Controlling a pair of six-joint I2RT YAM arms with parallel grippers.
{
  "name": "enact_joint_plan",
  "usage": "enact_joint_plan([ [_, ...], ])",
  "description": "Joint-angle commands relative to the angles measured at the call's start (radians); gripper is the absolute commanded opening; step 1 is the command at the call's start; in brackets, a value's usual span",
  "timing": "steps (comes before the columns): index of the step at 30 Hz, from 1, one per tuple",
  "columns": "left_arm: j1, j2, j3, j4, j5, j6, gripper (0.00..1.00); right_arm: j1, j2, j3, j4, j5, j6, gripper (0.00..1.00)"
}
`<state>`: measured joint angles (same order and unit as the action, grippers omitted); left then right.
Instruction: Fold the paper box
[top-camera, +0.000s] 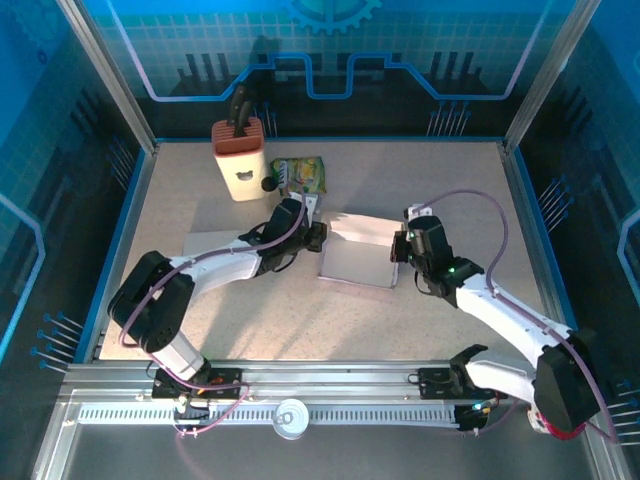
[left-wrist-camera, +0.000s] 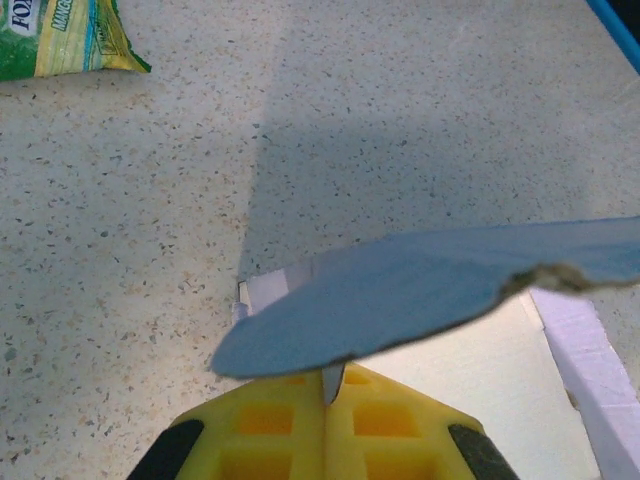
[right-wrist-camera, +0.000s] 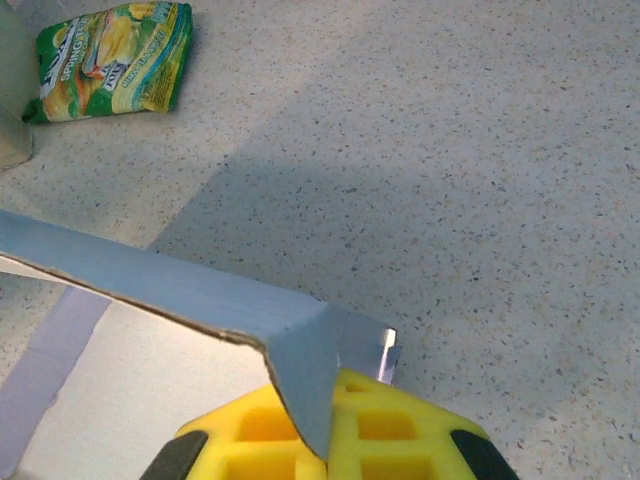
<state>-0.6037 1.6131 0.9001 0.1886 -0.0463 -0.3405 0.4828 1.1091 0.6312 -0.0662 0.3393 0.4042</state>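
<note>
– The left gripper (top-camera: 316, 236) is pinching the left edge of the paper box (top-camera: 357, 262). In its wrist view the yellow fingers (left-wrist-camera: 390, 420) are pressing together on a thin grey flap (left-wrist-camera: 400, 295)
– And the right gripper (top-camera: 400, 246)?
– It is clamping the opposite edge. Its yellow pads (right-wrist-camera: 420, 425) are closing on a folded corner of the card, where a raised grey wall is bending round
– Where is the box sitting?
– It is lying near the middle of the speckled table (top-camera: 450, 180), stretching between the two grippers, with its pale inside facing up
– What else is lying around?
– A green snack packet (top-camera: 300, 175) is resting beyond the box, just beside a white knife block (top-camera: 240, 158) that is holding dark handles. The packet is also showing at the top left of both wrist views. A flat white sheet (top-camera: 205, 243) is lying partly under the left arm, near the table's left side
</note>
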Motion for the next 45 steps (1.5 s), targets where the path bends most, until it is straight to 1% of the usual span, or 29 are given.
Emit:
enact_joint_plan([
  [1,-0.034,-0.04,-0.056,0.108,0.048,0.04,0.0,0.055,-0.041,-0.052,0.099,0.047,0.008,0.0],
  [9,-0.098,-0.048,-0.184,0.233,-0.032,0.04,0.0,0.174,-0.092,-0.136,0.107,0.212,0.031,0.0],
  [14,-0.132,-0.047,-0.259,0.322,-0.107,0.056,0.0,0.231,-0.107,-0.157,0.079,0.274,0.066,0.0],
  [18,-0.139,-0.042,-0.279,0.333,-0.14,0.057,0.0,0.279,-0.127,-0.156,0.029,0.344,0.095,0.0],
  [20,-0.139,-0.097,-0.281,0.299,-0.148,0.046,0.0,0.281,-0.129,-0.151,0.021,0.367,0.09,0.0],
  [21,-0.14,-0.132,-0.275,0.258,-0.16,0.038,0.09,0.281,-0.126,-0.143,0.018,0.37,0.079,0.0],
  [22,-0.139,-0.174,-0.265,0.204,-0.175,0.036,0.2,0.281,-0.12,-0.136,0.017,0.372,0.062,0.0],
  [24,-0.126,-0.238,-0.246,0.109,-0.185,0.051,0.33,0.28,-0.109,-0.125,0.019,0.365,0.04,0.0],
  [25,-0.108,-0.268,-0.247,0.078,-0.167,0.056,0.41,0.276,-0.105,-0.121,0.024,0.353,0.03,0.0],
  [26,-0.081,-0.294,-0.248,0.05,-0.139,0.06,0.47,0.274,-0.098,-0.116,0.026,0.343,0.022,0.0],
  [28,-0.027,-0.333,-0.248,-0.002,-0.077,0.068,0.51,0.269,-0.085,-0.105,0.02,0.341,0.019,0.0],
  [29,0.004,-0.35,-0.25,-0.013,-0.016,0.075,0.53,0.268,-0.081,-0.102,0.02,0.338,0.019,0.0],
  [30,0.027,-0.355,-0.24,-0.028,0.042,0.09,0.53,0.267,-0.078,-0.102,0.019,0.337,0.019,0.0],
  [32,0.048,-0.343,-0.193,-0.104,0.108,0.131,0.53,0.264,-0.08,-0.101,0.014,0.333,0.023,0.0],
  [34,0.049,-0.314,-0.15,-0.159,0.148,0.176,0.53,0.261,-0.084,-0.1,0.011,0.329,0.023,0.0],
  [36,0.049,-0.274,-0.116,-0.177,0.186,0.211,0.53,0.258,-0.086,-0.096,0.009,0.32,0.021,0.0],
  [38,0.049,-0.233,-0.079,-0.195,0.223,0.242,0.49,0.255,-0.085,-0.09,0.003,0.313,0.018,0.0],
  [40,0.049,-0.215,-0.072,-0.186,0.231,0.249,0.5,0.252,-0.081,-0.084,-0.004,0.31,0.021,0.0],
  [43,0.048,-0.194,-0.058,-0.187,0.188,0.263,0.52,0.25,-0.076,-0.084,-0.003,0.305,0.018,0.0],
  [45,0.049,-0.171,-0.034,-0.21,0.158,0.281,0.49,0.249,-0.075,-0.085,-0.002,0.302,0.018,0.0],
])
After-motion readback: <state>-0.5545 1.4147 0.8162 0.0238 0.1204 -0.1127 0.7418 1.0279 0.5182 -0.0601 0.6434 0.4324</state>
